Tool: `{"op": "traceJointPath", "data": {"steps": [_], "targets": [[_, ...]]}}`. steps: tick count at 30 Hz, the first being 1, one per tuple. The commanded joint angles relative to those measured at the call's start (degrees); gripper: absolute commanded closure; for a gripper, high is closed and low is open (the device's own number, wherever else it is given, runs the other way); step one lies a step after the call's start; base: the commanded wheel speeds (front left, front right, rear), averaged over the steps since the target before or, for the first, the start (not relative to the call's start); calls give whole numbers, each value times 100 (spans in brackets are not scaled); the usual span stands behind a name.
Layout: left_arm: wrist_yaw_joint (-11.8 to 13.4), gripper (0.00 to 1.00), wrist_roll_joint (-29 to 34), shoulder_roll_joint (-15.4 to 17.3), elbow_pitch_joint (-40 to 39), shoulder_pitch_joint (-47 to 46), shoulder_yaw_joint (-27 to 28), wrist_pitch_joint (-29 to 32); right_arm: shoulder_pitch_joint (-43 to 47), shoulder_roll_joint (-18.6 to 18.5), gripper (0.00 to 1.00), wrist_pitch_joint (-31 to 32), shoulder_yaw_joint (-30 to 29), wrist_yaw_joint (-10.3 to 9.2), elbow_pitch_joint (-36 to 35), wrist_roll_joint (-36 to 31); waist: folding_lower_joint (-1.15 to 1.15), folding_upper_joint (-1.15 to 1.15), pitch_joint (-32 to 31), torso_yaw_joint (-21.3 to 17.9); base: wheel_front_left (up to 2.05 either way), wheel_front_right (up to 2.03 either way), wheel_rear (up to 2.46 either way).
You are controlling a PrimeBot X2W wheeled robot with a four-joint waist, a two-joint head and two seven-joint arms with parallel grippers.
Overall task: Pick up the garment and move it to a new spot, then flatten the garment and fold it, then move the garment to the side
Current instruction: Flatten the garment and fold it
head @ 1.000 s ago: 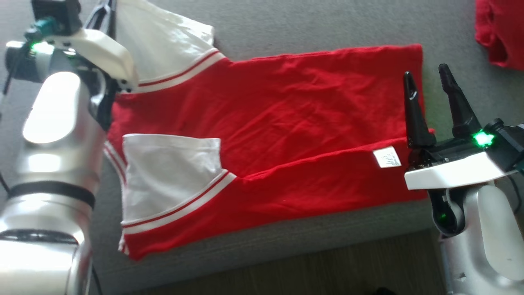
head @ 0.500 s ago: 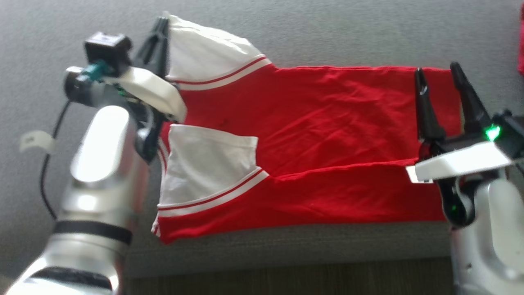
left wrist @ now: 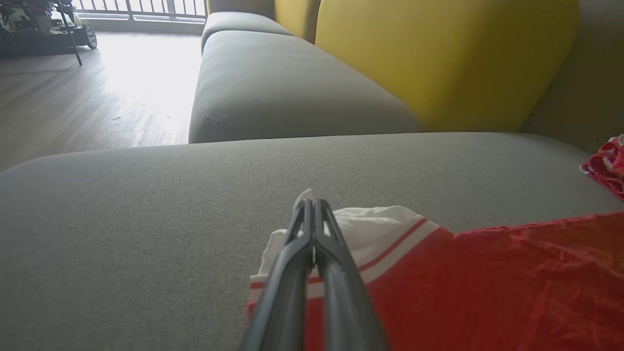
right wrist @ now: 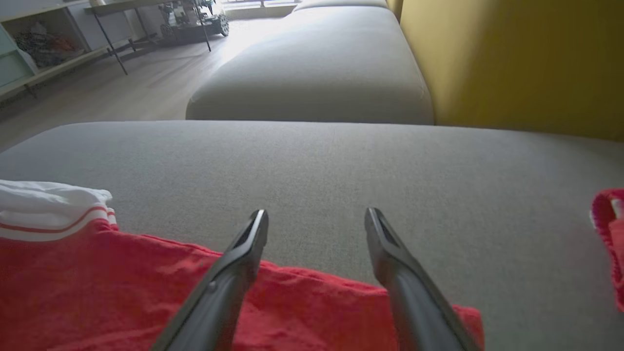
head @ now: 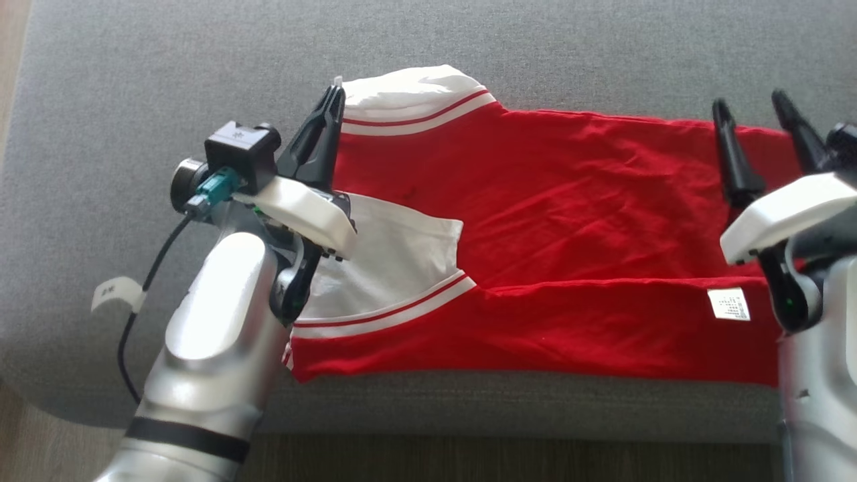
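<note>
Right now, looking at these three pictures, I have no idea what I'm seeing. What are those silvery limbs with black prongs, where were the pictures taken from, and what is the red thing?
You are looking at a two-armed robot folding clothes. One picture comes from a camera on its head, looking down; the other two come from cameras on its wrists, looking along the black prongs.

Each silvery arm ends in an end effector with two long dark fingers. The left end effector is shut, pinching the white sleeve of a red T-shirt with white striped sleeves. The right end effector is open and holds nothing; it hovers over the shirt's other end.

The shirt lies partly folded on a grey fabric sofa seat. Behind it stands a yellow back cushion, and another red cloth lies off to the side.
</note>
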Motion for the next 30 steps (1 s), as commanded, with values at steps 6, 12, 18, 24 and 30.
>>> {"op": "traceJointPath", "data": {"steps": [6,12,18,24,30], "targets": [[99,100,-121,90,-466,55,35,80,49,-192,0,85,-77,-1,261,-12,0,0,28,-8,0,0,0],[149,100,-171,83,-643,75,-72,119,-61,-300,0,149,-289,-1,503,-119,0,0,152,53,0,0,0],[179,100,-258,76,-724,91,-201,115,-175,-355,0,131,-531,-1,744,-234,0,0,247,127,0,0,0],[216,100,-328,72,-744,62,-295,101,-306,-438,0,28,-706,-1,978,-320,0,0,307,176,0,0,0],[232,100,-384,70,-735,3,-383,115,-421,-487,0,-69,-744,-1,1188,-440,0,0,354,206,0,0,0]]}}
